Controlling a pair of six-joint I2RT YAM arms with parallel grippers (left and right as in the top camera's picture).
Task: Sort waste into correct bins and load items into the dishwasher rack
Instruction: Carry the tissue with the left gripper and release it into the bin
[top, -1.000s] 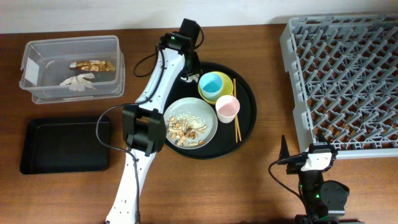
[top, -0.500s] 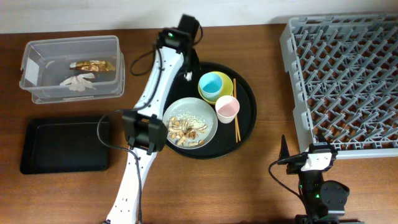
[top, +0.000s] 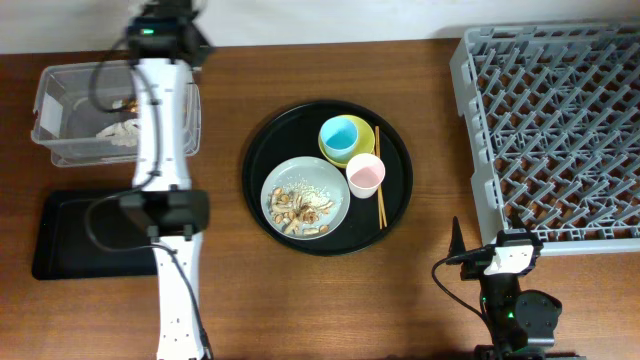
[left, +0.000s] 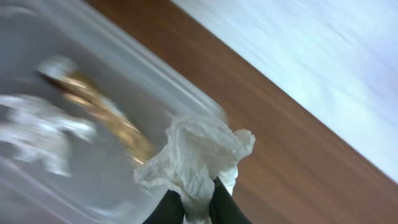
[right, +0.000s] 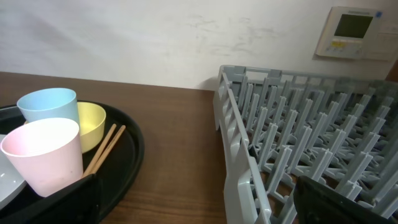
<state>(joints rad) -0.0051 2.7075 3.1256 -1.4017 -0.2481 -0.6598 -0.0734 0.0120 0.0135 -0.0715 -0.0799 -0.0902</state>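
Brown wood forms the counter (top: 230, 300), with a white wall (top: 400, 15) behind its far edge. At the far left corner a clear plastic box (top: 45, 80) is set. A shiny gold-brown wrapper (left: 106, 118) and a piece of loose paper (top: 118, 132) are seen inside it. A shallow black rectangular tray (top: 80, 235) is laid nearer the near edge, just in front of the box.

The left arm (top: 165, 150) is stretched from the near edge past the right ends of both bins. The left jaws are clenched on a crumpled white paper (left: 199, 152), which is held over the box's right end; the wrist view is blurred.

At the counter's middle a round black tray (top: 260, 150) is placed. On it a grey-green plate (top: 335, 200) carries food scraps (top: 295, 208). A light blue cup (top: 343, 135) is nested in a yellow bowl (top: 365, 135), and a pink cup (top: 365, 175) stands just beside the bowl. Chopsticks (top: 380, 205) are laid to the right of the plate.

The dishwasher rack (top: 560, 120) fills the far right corner. The right arm (top: 510, 300) is parked at the near edge in front of it. The right jaws are released wide, with nothing between them.
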